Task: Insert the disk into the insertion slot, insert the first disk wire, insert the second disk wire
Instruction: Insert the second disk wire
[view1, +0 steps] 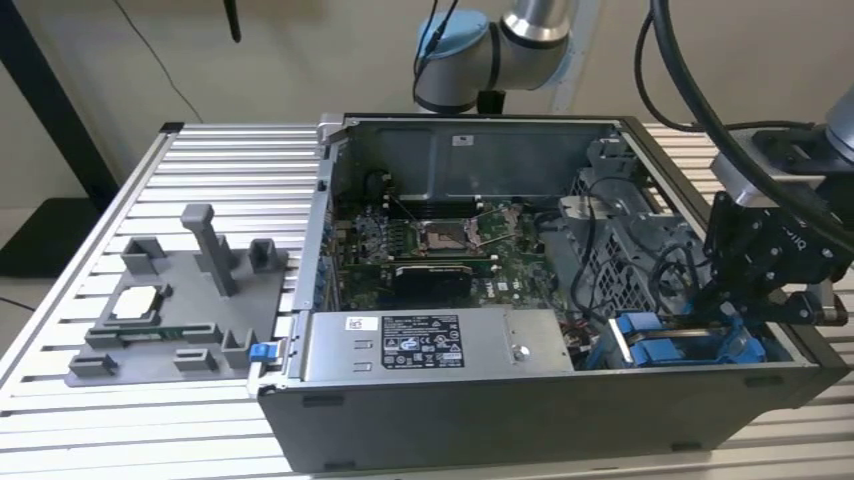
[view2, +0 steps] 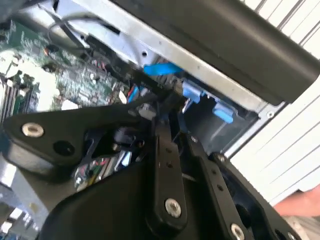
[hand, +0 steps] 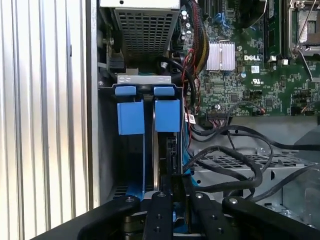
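- Hovering low in computer case (view1: 534, 420) corner with gripper (hand: 177, 184) directly over disk (hand: 166, 114) edge, giving straight access along slot.
- Showing disk standing edge-on in slot, just beside second blue carrier (hand: 131, 117).
- Leaving gripper state undetermined: cannot tell whether spread or pinching.

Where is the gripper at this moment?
At the exterior view's right, the gripper hangs just above the blue drive carriers inside the open computer case.

disk (hand: 167, 116) | blue carrier frame, blue front tab | standing on edge | down in insertion slot (hand: 142, 80)
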